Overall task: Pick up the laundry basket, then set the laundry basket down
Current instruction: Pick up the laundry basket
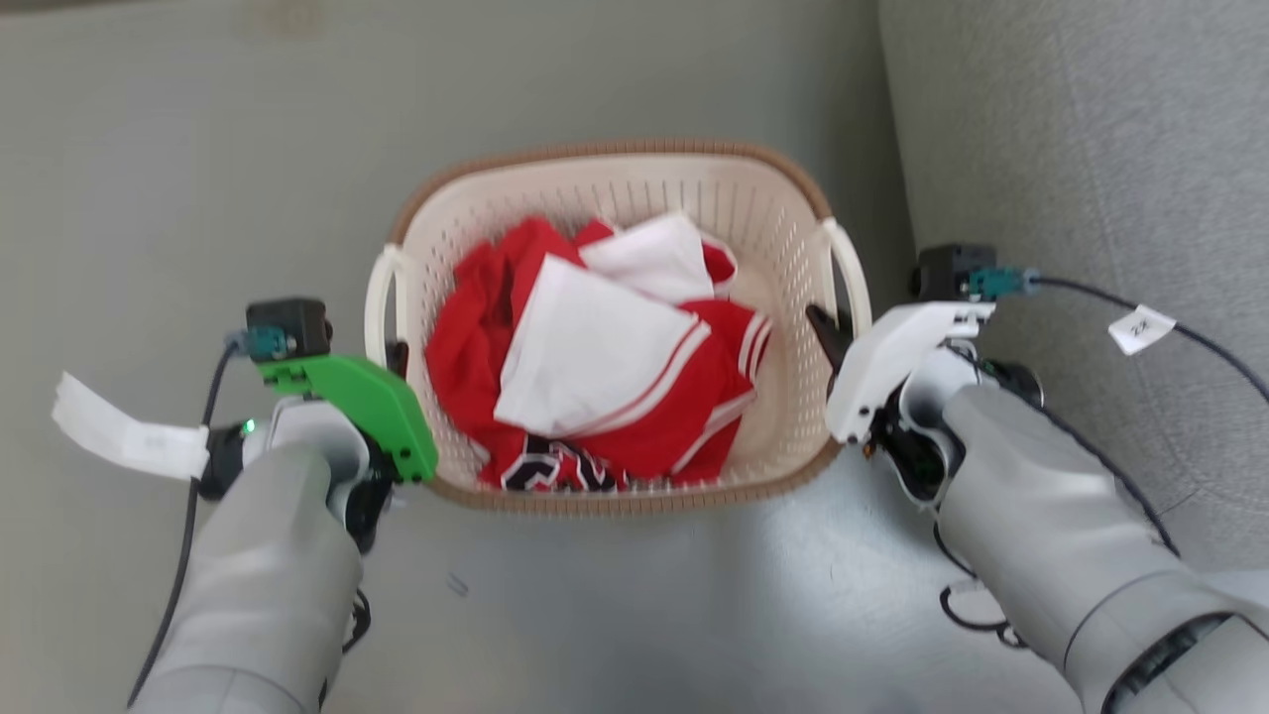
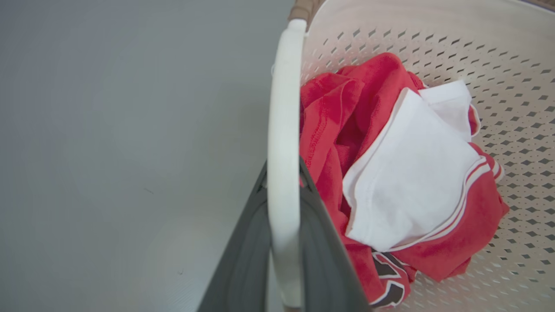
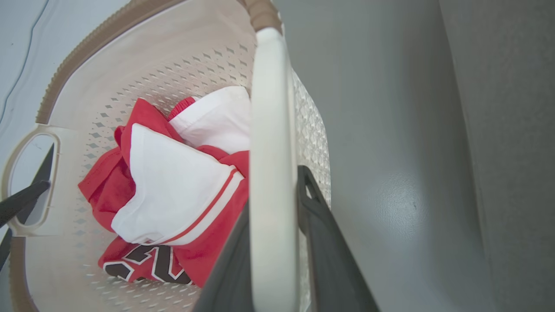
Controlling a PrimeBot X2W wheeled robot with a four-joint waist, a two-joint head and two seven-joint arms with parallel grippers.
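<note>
The laundry basket (image 1: pixel 634 188), cream-white and perforated with a brown rim, stands in the middle of the head view. Red and white clothes (image 1: pixel 595 367) lie inside it. My left gripper (image 1: pixel 397 355), under a green cover, is at the basket's left loop handle (image 1: pixel 377 297). In the left wrist view the white handle (image 2: pixel 284 108) runs between the two dark fingers of that gripper (image 2: pixel 284 167), which are shut on it. My right gripper (image 1: pixel 831 332) holds the right loop handle (image 1: pixel 853 273) the same way, its fingers (image 3: pixel 275 186) shut on the white bar (image 3: pixel 269 108). I cannot tell if the basket touches the floor.
Grey floor (image 1: pixel 198 149) surrounds the basket on the left and front. A grey upholstered surface (image 1: pixel 1091 149) rises close on the right, just beyond my right forearm. Cables with white tags (image 1: pixel 1140 327) trail from both wrists.
</note>
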